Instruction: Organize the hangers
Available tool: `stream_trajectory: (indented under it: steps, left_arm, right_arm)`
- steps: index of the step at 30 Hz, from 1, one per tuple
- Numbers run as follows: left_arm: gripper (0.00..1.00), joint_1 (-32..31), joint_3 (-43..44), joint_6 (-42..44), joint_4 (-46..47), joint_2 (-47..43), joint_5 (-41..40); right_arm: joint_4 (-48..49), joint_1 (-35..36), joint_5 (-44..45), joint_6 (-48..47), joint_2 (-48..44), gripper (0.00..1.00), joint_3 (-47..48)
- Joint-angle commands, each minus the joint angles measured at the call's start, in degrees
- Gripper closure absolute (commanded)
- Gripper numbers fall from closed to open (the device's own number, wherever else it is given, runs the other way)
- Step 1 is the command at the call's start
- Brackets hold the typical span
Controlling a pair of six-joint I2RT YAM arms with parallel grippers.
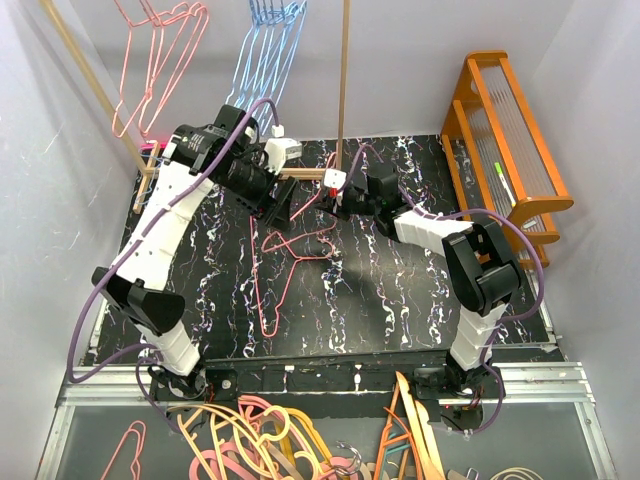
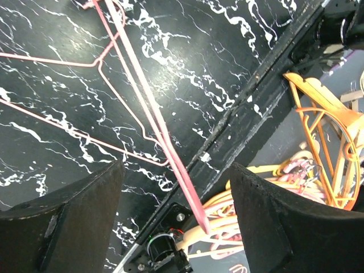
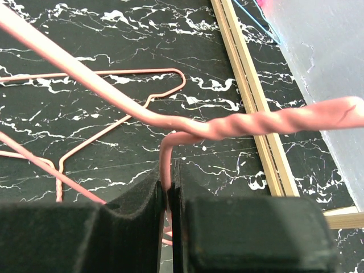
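The black marbled tabletop [image 1: 400,300] fills most of my overhead view. An orange rack [image 1: 510,140] stands at its right edge and a wooden frame [image 1: 344,70] rises along the far side. In the upper left the pink hangers [image 1: 155,55] hang against the back wall, and just to their right hang the blue hangers [image 1: 270,45]. Along the bottom edge, below the tabletop, I see a heap of thicker hangers [image 1: 260,440] in orange, pink and cream. Left of centre a loose pink hanger [image 1: 268,300] lies flat on the tabletop, beneath both arms. The held hanger [image 3: 250,124] is up off the surface. My right claw [image 3: 169,182] is pinched fully together on its wire just below the twisted neck, and the neck runs off toward the right of that wrist view. My left claw [image 2: 173,168] is spread wide and grips nothing. The held hanger's wire runs down through the gap between its fingers [image 2: 85,216], touching neither as far as I can tell.
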Motion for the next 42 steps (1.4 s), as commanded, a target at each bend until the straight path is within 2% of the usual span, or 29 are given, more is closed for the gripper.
stream_trajectory:
  steps: [1,5,11,13,17,19,22,24,25,26,29,30,31,36,42]
  left_arm:
    - [0.28,0.16,-3.31,1.08,-2.26,-2.33,2.94]
    - [0.29,0.16,-6.94,1.86,-2.26,-2.97,2.7]
    - [0.4,0.11,-6.85,2.53,-1.97,-0.82,2.66]
    - [0.49,0.16,-6.26,2.67,-1.59,0.14,3.06]
    - [0.83,0.16,-4.5,3.22,-1.93,2.78,4.11]
    - [0.86,0.15,-4.08,2.85,-2.17,4.0,3.81]
    - [0.84,0.14,-5.54,3.03,-2.01,4.61,2.45]
    - [1.0,0.17,-6.13,3.43,-2.18,4.9,1.49]
    - [1.0,0.16,-6.11,3.47,-2.19,4.83,1.06]
    - [1.0,0.16,-5.86,3.57,-2.25,4.64,0.51]
    - [1.0,0.19,-7.1,4.77,-2.26,1.92,-2.28]
    - [1.0,0.34,-8.66,5.0,-2.05,0.25,-3.55]
    - [1.0,0.75,-10.93,5.11,-1.98,-2.18,-4.49]
    - [1.0,5.39,-23.3,2.95,0.16,-13.05,-9.32]
    - [1.0,15.58,-30.7,2.17,2.9,-23.06,-18.23]
  right_arm:
    - [-3.51,-0.25,0.54,-2.89,-1.51,0.92,3.11]
    - [-4.15,-0.16,0.64,-2.62,-1.16,0.92,4.13]
    - [-5.11,0.29,-0.14,-2.17,-1.34,0.92,4.48]
    - [-6.04,0.58,-0.69,-2.35,-1.24,0.92,4.73]
    - [-7.8,1.24,-1.91,-3.2,-1.36,0.92,5.14]
    - [-9.22,1.81,-2.47,-4.53,-1.52,0.92,5.45]
    - [-11.56,2.83,-2.73,-5.87,-1.88,0.92,5.93]
    - [-12.41,3.24,-3.08,-5.94,-1.93,0.92,6.45]
    - [-12.79,3.36,-3.15,-5.67,-1.89,0.92,6.88]
    - [-13.13,3.37,-2.93,-5.06,-1.79,0.87,7.35]
    - [-12.69,3.24,-2.07,-1.48,-2.51,0.3,7.93]
    - [-11.34,2.96,-2.08,0.4,-3.33,0.06,7.52]
    - [-9.93,2.69,-1.99,2.49,-4.19,0.02,7.09]
    - [-7.54,1.09,-2.83,10.1,-11.06,0.01,4.18]
    - [-10.3,-2.92,-3.92,14.58,-18.54,0.02,1.17]
